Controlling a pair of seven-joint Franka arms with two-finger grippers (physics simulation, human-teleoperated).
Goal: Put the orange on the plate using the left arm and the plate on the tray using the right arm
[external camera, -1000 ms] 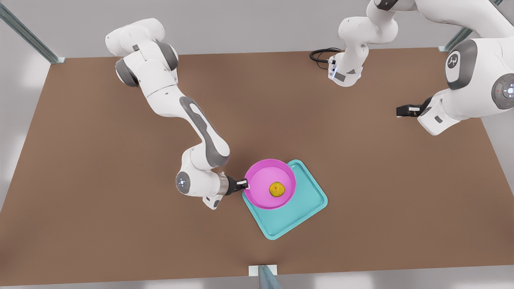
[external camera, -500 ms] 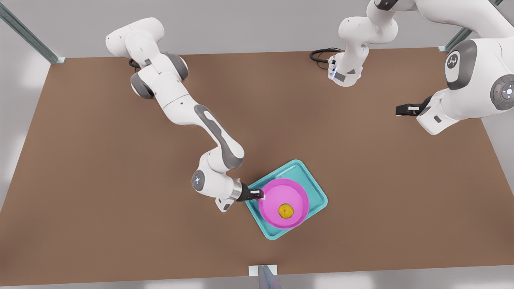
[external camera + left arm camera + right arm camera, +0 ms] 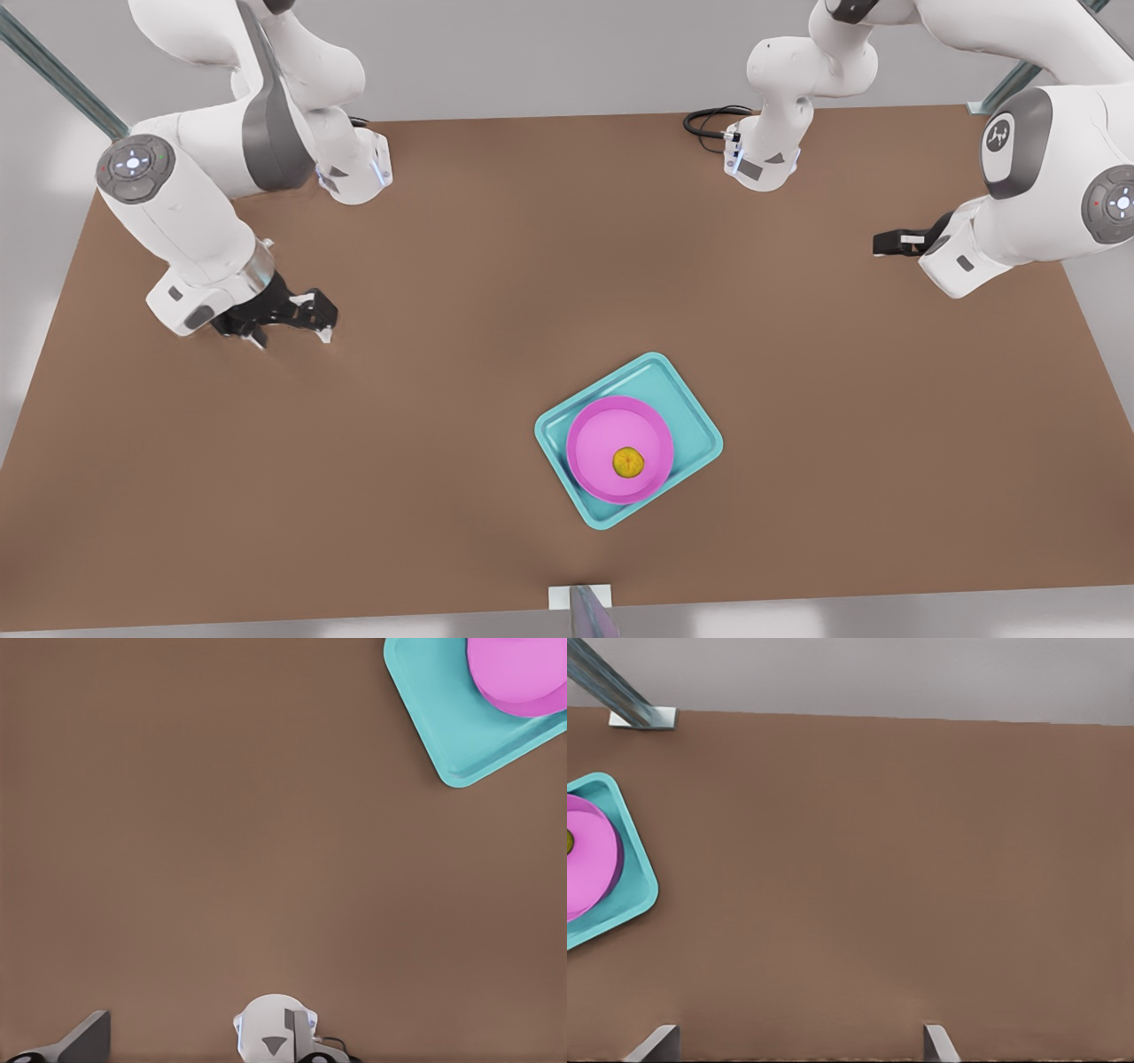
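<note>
Right gripper (image 3: 297, 317) released, fingers spread, well apart from the tray (image 3: 691, 416); left gripper (image 3: 890, 244) also far from it, finger state cannot tell. Orange (image 3: 628, 462) sits on plate (image 3: 598, 434), plate inside tray. Little risk remains; a stray arm sweep could knock the tray.

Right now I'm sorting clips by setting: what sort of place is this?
Most likely a simulated bench for two-arm tests, not a kitchen: a bare brown table with metal frame posts at its corners, two white arms mounted at its far edge, and a tray holding a plate and an orange.
</note>
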